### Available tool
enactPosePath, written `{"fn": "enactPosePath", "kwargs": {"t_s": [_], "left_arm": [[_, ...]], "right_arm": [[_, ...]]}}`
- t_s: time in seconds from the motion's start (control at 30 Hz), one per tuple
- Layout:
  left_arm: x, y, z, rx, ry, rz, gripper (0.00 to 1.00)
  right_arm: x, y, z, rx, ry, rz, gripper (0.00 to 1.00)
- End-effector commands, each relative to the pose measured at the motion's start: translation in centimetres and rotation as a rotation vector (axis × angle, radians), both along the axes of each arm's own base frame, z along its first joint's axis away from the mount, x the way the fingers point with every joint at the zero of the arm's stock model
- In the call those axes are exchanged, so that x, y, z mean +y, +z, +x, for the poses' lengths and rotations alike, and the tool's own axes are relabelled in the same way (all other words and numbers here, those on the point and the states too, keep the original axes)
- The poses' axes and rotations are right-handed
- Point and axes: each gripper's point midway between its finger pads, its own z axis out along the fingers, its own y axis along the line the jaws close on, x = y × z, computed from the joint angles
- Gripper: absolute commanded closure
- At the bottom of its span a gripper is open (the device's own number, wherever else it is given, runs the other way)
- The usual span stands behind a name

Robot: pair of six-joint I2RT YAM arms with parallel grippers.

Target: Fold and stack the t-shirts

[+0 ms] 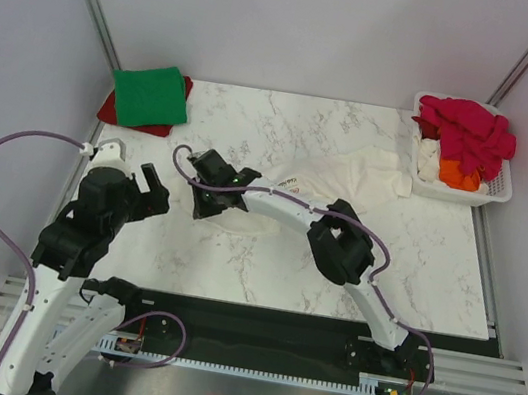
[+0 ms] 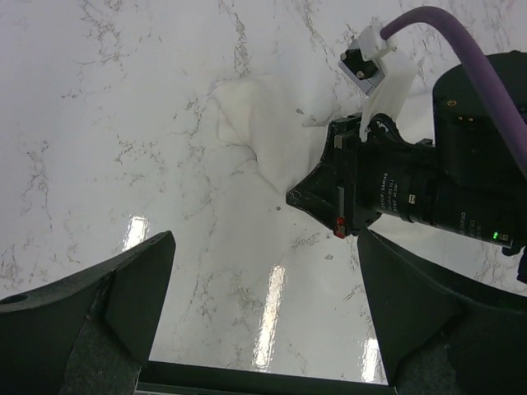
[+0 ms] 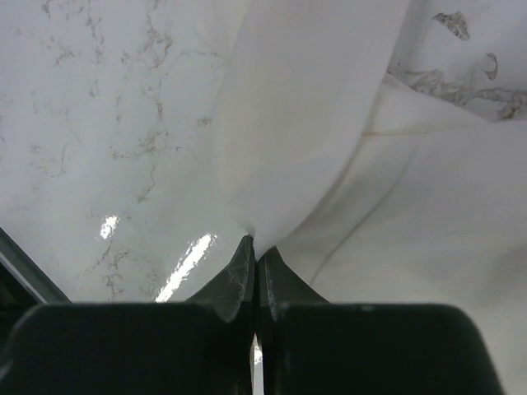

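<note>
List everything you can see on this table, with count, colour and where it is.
white t-shirt: one, white, spread loosely at mid-table, reaching toward the basket
green t-shirt: one, green, folded, far left corner, on top of the red one
red t-shirt: one, red, under the green one, only its edges showing
basket: one, white slatted plastic, far right corner
magenta t-shirts: count unclear, magenta, heaped in the basket
orange t-shirt: one seen, orange, in the basket under the magenta
table: one, white marble pattern
left pincer: one, black, open, above bare table at the left
right pincer: one, black, shut on the white t-shirt's edge
</note>
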Motion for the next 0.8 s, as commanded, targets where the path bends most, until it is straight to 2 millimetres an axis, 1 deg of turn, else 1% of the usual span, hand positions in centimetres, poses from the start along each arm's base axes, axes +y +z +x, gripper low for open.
{"fn": "enactPosePath", "kwargs": {"t_s": [0.0,0.03,0.07,0.1,0.13,0.17,0.2,0.23,0.27,0.3,0.33,0.37,0.4,0.43,0.47,0.5,0.53,0.57,0.6,0.63,0.67,0.7,0.73,0.77], "left_arm": [[0.8,0.8,0.3,-0.041,0.022,0.034,0.00],[0.9,0.8,0.2,-0.046,0.027,0.033,0.00],[0.9,1.0,0.1,-0.057,0.029,0.030,0.00],[1.1,1.2,0.0,-0.065,0.037,0.031,0.00],[1.2,1.2,-0.1,-0.069,0.042,0.032,0.00],[1.3,1.4,-0.2,-0.079,0.047,0.029,0.00],[1.4,1.5,-0.3,-0.087,0.049,0.027,0.00],[1.4,1.6,-0.4,-0.093,0.050,0.025,0.00],[1.4,1.7,-0.4,-0.096,0.051,0.025,0.00],[1.5,1.8,-0.5,-0.102,0.053,0.023,0.00],[1.5,1.9,-0.5,-0.105,0.052,0.020,0.00],[1.4,1.9,-0.6,-0.108,0.049,0.019,0.00],[1.4,2.0,-0.6,-0.112,0.046,0.018,0.00],[1.2,2.1,-0.7,-0.115,0.038,0.011,0.00],[1.1,2.3,-0.7,-0.120,0.031,0.008,0.00],[1.1,2.3,-0.8,-0.123,0.028,0.005,0.00],[0.7,2.5,-0.7,-0.123,0.011,-0.005,0.01],[0.4,2.5,-0.7,-0.119,-0.004,-0.012,0.02],[0.1,2.6,-0.7,-0.119,-0.018,-0.022,0.03],[-0.7,2.6,-0.5,-0.108,-0.049,-0.041,0.03],[-1.0,2.5,-0.5,-0.098,-0.062,-0.055,0.05],[-1.5,2.5,-0.3,-0.094,-0.074,-0.071,0.05],[-2.4,1.9,0.0,-0.060,-0.104,-0.103,0.06],[-3.0,1.6,0.3,-0.046,-0.122,-0.119,0.08]], "right_arm": [[2.0,7.4,2.5,-0.157,0.028,0.036,1.00],[1.6,9.5,4.0,-0.218,0.004,0.017,1.00],[0.3,10.5,4.4,-0.234,0.005,-0.037,1.00],[-0.1,17.0,6.7,-0.318,-0.043,0.061,1.00],[-1.2,19.7,7.6,-0.345,-0.076,0.092,1.00],[-3.4,25.8,7.8,-0.402,-0.116,0.171,1.00],[-6.1,27.8,9.0,-0.413,-0.173,0.182,1.00],[-8.2,30.4,9.0,-0.443,-0.204,0.203,1.00],[-12.3,37.1,7.4,-0.537,-0.260,0.276,1.00],[-14.9,36.9,7.3,-0.546,-0.301,0.228,1.00],[-17.3,38.4,6.4,-0.585,-0.330,0.217,1.00],[-21.4,42.6,3.6,-0.652,-0.376,0.270,1.00],[-23.7,40.1,3.6,-0.641,-0.432,0.180,1.00],[-25.5,39.8,2.7,-0.638,-0.466,0.169,1.00],[-28.5,41.0,0.5,-0.663,-0.513,0.195,1.00],[-29.8,36.2,0.3,-0.611,-0.543,0.082,1.00],[-30.8,34.2,-0.3,-0.580,-0.581,0.061,1.00],[-32.4,33.4,-1.6,-0.573,-0.615,0.070,1.00],[-34.0,27.8,-1.8,-0.526,-0.658,-0.067,1.00],[-35.4,25.7,-2.2,-0.507,-0.707,-0.118,1.00],[-37.0,23.9,-3.3,-0.461,-0.803,-0.129,1.00],[-38.9,19.9,-4.1,-0.425,-0.849,-0.235,1.00],[-41.0,18.4,-4.8,-0.428,-0.930,-0.298,1.00],[-41.9,17.7,-5.2,-0.413,-1.012,-0.268,1.00]]}}
